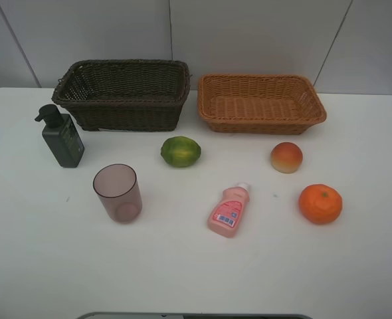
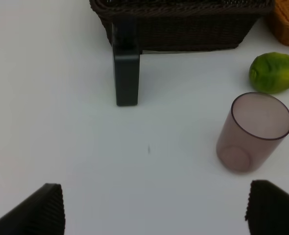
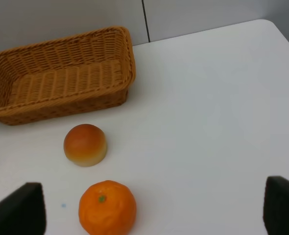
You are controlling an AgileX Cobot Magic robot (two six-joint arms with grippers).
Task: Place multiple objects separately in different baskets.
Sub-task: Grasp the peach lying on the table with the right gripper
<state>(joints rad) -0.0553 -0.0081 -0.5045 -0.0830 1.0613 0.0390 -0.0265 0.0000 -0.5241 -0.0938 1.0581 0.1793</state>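
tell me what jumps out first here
Two wicker baskets sit side by side at the back of the white table: a dark brown basket on the left, a light orange-tan basket on the right. In front, the bright orange at the right and the dark green pump bottle at far left stand out.

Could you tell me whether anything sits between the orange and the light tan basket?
Yes, the peach-red fruit lies on the table roughly between the orange and the light tan basket, apart from both. Nothing else does. A lifted carry would likely pass over it.
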